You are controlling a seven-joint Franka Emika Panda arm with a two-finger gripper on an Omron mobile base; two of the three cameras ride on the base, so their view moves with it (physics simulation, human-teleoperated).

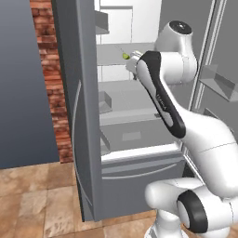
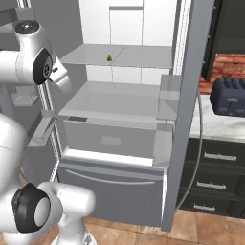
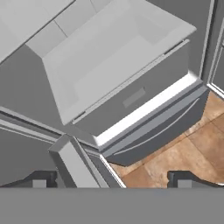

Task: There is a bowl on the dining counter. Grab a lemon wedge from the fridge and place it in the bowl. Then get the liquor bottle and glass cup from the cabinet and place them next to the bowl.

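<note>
So the tall grey fridge (image 2: 119, 110) has both doors swung open, and the small yellow-green lemon wedge (image 2: 109, 58) sits on the upper glass shelf (image 2: 139, 56), up near the top centre of the right base view. In the left base view the same wedge (image 1: 125, 56) pokes out in the upper middle, just left of the white arm's wrist.

The pincer (image 3: 113, 180) shows at the bottom of the hand view as two dark fingertips (image 3: 40, 179) set far apart near the lower left and lower right corners, so it's wide open with nothing in it. Between them you look down on the pale grey fridge drawer (image 3: 118, 83) (the one with the little rectangular handle recess) and a patch of brown tiled floor (image 3: 183, 148) at lower right.

A dark toaster (image 2: 228, 98) sits on the light countertop (image 2: 215, 127) at the right edge of the right base view, with red brick wall (image 2: 232, 64) above it.
</note>
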